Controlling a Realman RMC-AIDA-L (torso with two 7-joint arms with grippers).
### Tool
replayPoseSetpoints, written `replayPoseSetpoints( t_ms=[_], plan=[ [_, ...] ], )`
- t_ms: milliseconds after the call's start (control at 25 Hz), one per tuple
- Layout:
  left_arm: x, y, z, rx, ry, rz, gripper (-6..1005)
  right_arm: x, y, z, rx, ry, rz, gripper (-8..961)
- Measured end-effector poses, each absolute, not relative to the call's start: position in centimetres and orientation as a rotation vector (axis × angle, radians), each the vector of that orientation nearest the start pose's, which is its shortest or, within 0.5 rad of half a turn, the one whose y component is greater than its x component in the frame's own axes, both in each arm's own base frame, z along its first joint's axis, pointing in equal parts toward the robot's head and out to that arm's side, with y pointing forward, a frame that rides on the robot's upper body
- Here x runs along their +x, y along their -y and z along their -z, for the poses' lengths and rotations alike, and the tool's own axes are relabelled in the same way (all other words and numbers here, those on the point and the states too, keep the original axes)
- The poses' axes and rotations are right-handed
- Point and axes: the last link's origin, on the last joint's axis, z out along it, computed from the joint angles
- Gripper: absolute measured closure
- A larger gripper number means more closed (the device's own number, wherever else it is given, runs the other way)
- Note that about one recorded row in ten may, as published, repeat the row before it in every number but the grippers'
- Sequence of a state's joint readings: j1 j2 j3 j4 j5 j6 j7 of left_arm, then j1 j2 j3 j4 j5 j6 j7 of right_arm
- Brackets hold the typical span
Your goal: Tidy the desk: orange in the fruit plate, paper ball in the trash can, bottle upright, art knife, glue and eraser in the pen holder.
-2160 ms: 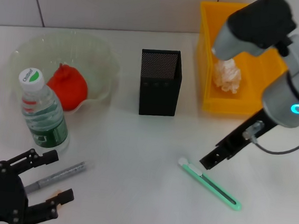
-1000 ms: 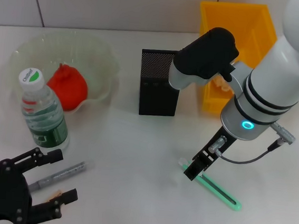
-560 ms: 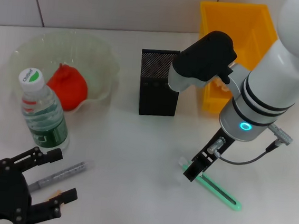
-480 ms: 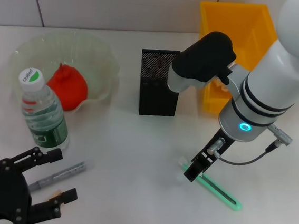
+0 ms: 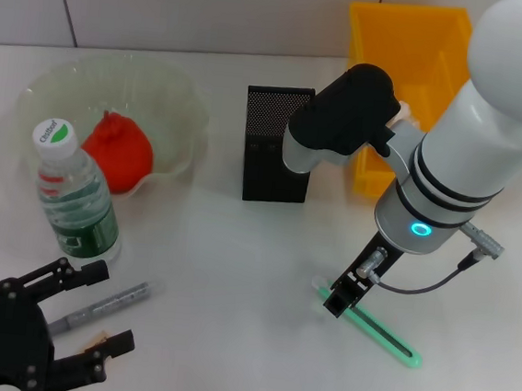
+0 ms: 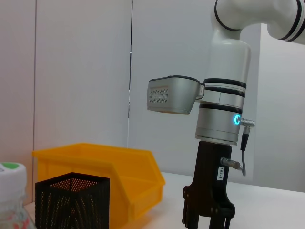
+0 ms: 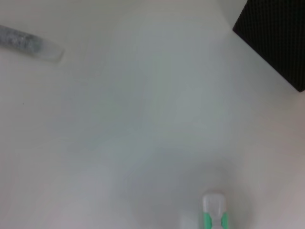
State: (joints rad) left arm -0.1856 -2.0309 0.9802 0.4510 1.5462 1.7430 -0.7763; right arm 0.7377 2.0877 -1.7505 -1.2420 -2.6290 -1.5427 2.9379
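The green art knife lies flat on the white desk, in front of the black pen holder; the right gripper is down at its white end, and I cannot tell if its fingers are clenched; the left gripper sits near the front with fingers spread wide, grasping nothing, by a grey glue stick; the bottle stands up; the orange sits in the plate; the head view and the left wrist view show the pale wall behind the yellow bin.

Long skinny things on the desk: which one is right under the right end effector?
The green art knife. The right end effector sits at its white end; the grey glue stick lies far off by the left end effector.
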Motion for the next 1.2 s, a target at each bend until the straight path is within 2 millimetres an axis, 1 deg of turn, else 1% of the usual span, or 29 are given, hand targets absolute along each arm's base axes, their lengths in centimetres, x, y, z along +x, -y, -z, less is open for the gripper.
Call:
replayPoseSetpoints(
  t_ms=[280, 720, 960, 1200],
  plan=[
    [-31.27, -20.97, 1.02, -2.579, 0.283, 0.997, 234, 15.31, -33.6, 6.69, -2.525, -0.98, 0.796, 427],
    [-31.29, -20.95, 1.03, -2.578, 0.284, 0.996, 238, 15.06, -33.33, 7.08, -2.549, -0.974, 0.794, 469],
    [-31.29, -20.95, 1.03, -2.578, 0.284, 0.996, 240, 15.12, -33.36, 7.11, -2.548, -0.977, 0.795, 586],
    [-31.29, -20.95, 1.03, -2.578, 0.284, 0.996, 242, 15.51, -33.5, 7.29, -2.539, -0.991, 0.811, 587]
  ],
)
